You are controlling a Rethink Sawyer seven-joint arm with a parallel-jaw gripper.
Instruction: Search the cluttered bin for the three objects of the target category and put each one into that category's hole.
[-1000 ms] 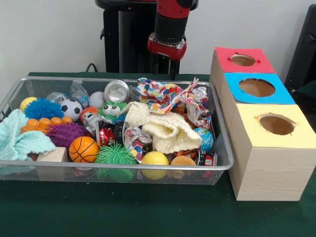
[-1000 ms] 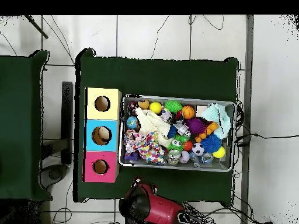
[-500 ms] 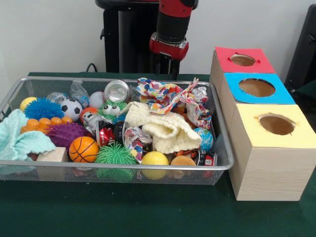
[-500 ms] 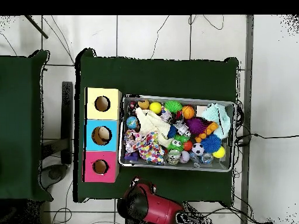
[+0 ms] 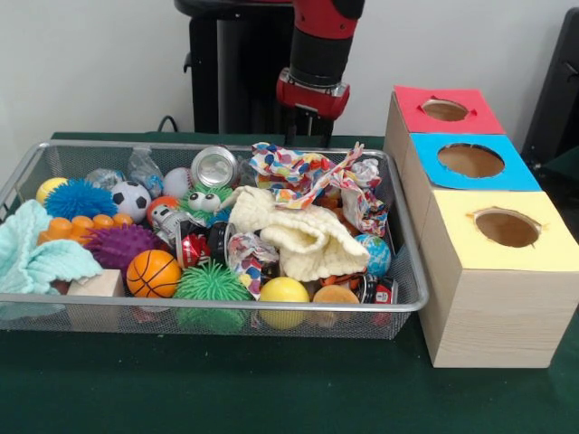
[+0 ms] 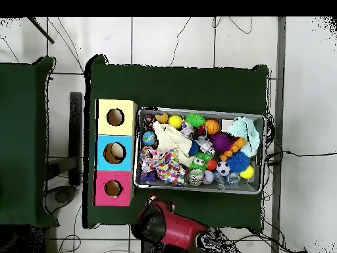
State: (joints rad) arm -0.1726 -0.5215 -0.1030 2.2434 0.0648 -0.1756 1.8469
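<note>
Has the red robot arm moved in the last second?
Yes. In the front view the arm has drifted slightly toward the red-topped box.

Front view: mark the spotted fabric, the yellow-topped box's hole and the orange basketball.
spotted fabric (image 5: 303,172), front view, on the bunched folds at the bin's far side.
hole (image 5: 507,228), front view, on its dark centre.
orange basketball (image 5: 153,273), front view, on the ball's middle.
</note>
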